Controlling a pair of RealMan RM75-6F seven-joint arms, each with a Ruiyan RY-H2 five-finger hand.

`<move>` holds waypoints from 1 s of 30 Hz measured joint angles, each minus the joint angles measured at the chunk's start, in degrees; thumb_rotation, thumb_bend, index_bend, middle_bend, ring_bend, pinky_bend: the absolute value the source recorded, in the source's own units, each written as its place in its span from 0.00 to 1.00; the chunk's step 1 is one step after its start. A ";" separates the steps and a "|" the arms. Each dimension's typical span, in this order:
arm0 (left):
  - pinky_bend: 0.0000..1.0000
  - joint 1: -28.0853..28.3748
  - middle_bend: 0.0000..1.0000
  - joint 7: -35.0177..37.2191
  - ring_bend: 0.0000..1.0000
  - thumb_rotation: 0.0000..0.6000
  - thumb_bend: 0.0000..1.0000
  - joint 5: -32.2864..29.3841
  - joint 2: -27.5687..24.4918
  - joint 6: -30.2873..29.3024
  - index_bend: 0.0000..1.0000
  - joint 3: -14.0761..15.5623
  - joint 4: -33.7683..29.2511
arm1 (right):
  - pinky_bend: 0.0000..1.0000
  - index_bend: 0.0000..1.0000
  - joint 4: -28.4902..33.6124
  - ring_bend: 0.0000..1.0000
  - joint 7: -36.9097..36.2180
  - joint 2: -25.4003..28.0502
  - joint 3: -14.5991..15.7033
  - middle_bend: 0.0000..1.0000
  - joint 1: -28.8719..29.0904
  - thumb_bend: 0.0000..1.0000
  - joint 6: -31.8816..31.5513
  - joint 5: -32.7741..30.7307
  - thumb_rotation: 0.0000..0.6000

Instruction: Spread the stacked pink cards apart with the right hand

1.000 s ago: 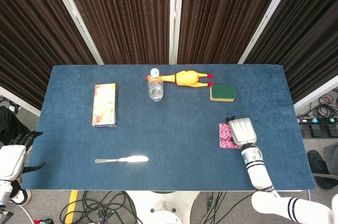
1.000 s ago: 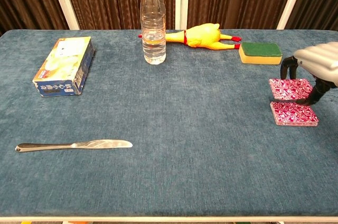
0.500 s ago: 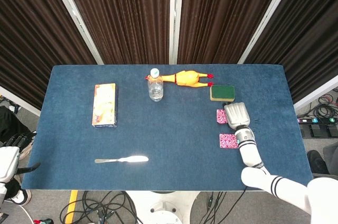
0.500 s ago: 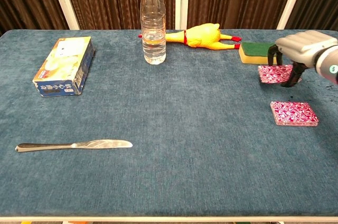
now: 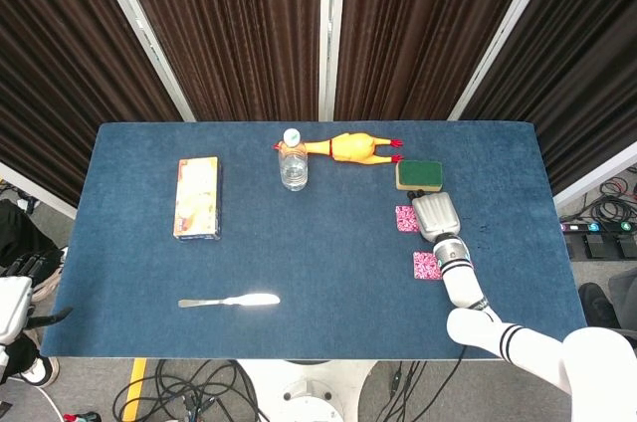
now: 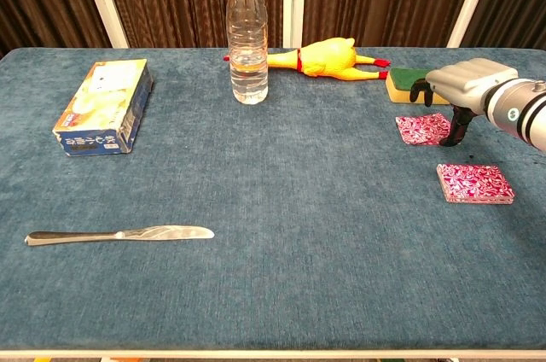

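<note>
While my right hand [image 5: 434, 215] hangs over the far card, the head view shows me from above: one pink card [image 5: 406, 218] pokes out just left of my fingers, and the rest of the pile [image 5: 427, 265] lies nearer my wrist, apart from it. A green sponge [image 5: 419, 174] sits just beyond my fingertips. My left hand [image 5: 12, 301] is barely in view at the table's [image 5: 328, 243] near left corner, its fingers too small to read.

In the chest view, my right hand [image 6: 456, 82] arches over that card [image 6: 422, 128], dark fingertips [image 6: 455, 136] reaching down at its right edge; I cannot tell whether I pinch it or only press it. The pile [image 6: 474, 183] rests on the cloth behind my fingers, closer to me.

I judge the spreading is under way, with one card drawn off. Next I would ease off this card without nudging the sponge, then return for the pile.

The only containers are a capped bottle [image 6: 248, 32], looking about half full, and a closed box [image 6: 104, 107], contents hidden, both far left of my fingers.
</note>
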State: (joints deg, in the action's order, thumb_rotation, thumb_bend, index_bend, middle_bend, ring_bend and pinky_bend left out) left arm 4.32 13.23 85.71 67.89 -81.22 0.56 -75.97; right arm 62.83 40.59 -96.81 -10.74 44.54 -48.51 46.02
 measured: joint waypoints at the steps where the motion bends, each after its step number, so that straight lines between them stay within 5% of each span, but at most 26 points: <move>1: 0.34 -0.01 0.20 -0.09 0.15 1.00 0.01 -0.01 0.03 -0.03 0.21 -0.03 0.01 | 0.96 0.20 0.27 0.87 0.04 0.16 0.05 0.25 -0.01 0.10 -0.11 -0.02 1.00; 13: 0.34 0.20 0.20 -0.33 0.15 1.00 0.01 0.31 -0.04 0.57 0.21 0.15 -0.39 | 0.96 0.27 13.89 0.87 0.40 7.34 1.48 0.32 -2.30 0.10 -4.32 0.46 1.00; 20: 0.34 0.30 0.20 -0.62 0.15 1.00 0.01 0.42 -0.54 1.12 0.21 0.47 -1.06 | 0.96 0.28 25.86 0.87 3.84 14.48 6.10 0.32 -4.48 0.09 -6.84 -1.71 1.00; 30: 0.34 0.24 0.20 -1.39 0.15 1.00 0.01 0.61 -0.57 0.97 0.21 0.56 -1.15 | 0.96 0.29 27.33 0.87 1.96 15.03 9.28 0.31 -6.52 0.07 -7.83 -0.38 1.00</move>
State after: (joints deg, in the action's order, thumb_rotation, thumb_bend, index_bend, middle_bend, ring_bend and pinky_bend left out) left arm 4.56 11.84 86.32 67.32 -80.25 1.12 -77.13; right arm 90.16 42.55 -81.78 -1.46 38.02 -56.34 45.64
